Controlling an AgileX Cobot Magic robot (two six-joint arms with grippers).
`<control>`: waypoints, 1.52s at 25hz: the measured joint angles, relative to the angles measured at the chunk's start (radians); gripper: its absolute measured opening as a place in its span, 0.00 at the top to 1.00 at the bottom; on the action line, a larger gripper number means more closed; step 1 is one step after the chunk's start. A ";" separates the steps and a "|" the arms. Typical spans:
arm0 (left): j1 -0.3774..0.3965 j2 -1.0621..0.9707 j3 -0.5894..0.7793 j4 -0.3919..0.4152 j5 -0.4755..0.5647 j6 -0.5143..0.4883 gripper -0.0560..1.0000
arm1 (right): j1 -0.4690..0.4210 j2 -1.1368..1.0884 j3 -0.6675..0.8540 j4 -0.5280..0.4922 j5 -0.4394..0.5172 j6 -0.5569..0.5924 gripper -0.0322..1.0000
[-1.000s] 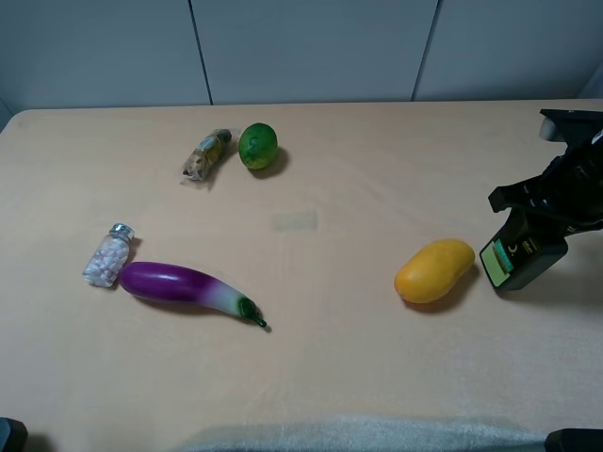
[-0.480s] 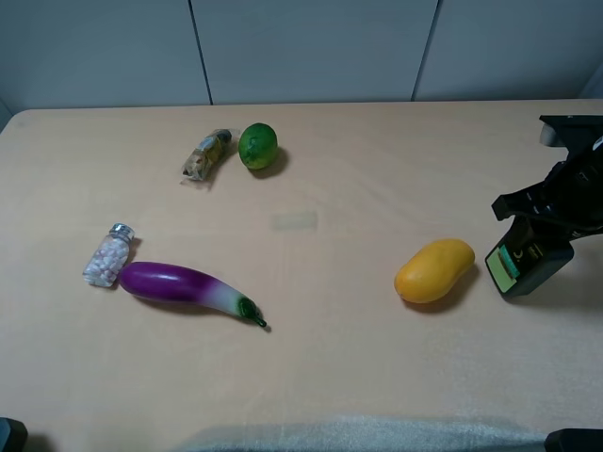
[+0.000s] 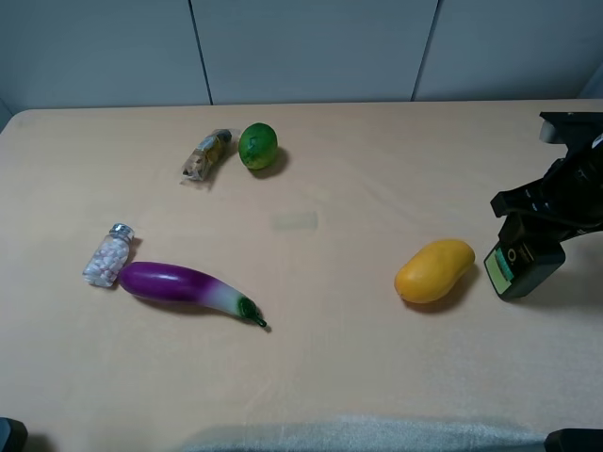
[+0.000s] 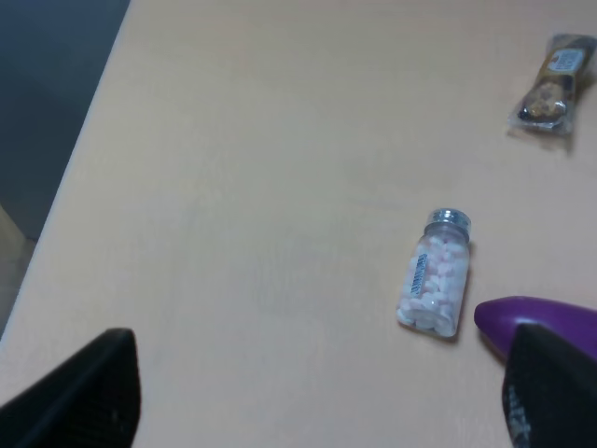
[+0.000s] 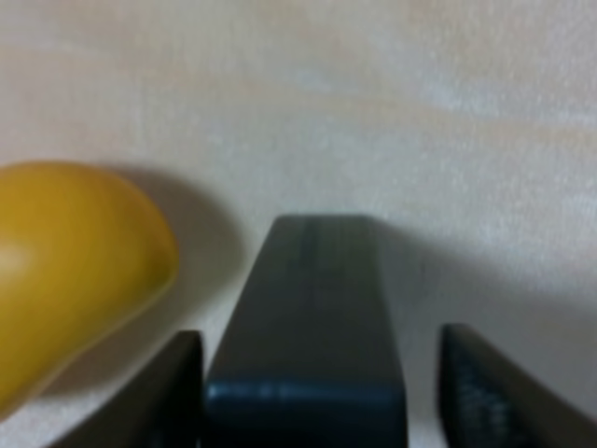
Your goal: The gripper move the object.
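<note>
Left pincer [image 4: 317, 392] is spread wide, idle. At the right edge, just right of the mango [image 3: 433, 271], the bottle [image 3: 523, 264] has dropped slightly and seems to rest on the worktop [image 3: 358, 188]. The right pincer [image 5: 322, 392] straddles it, loosened, with a gap beside one finger — placement looks nearly done.

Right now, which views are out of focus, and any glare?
Right wrist: all soft, black bottle and mango both blurred. Left wrist: pill bottle fairly sharp, left pincer blurred at the edges. Exterior high: sharp, even light, soft shadows, no harsh glare.
</note>
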 joint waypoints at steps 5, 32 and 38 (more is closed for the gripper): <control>0.000 0.000 0.000 0.000 0.000 0.000 0.15 | 0.000 0.000 0.000 0.000 -0.012 0.000 0.36; 0.000 0.000 0.000 0.000 0.000 0.000 0.15 | 0.000 -0.176 -0.034 -0.036 0.032 0.078 0.30; 0.000 0.000 0.000 0.000 0.000 0.000 0.15 | 0.000 -0.310 -0.066 -0.053 0.040 0.112 0.30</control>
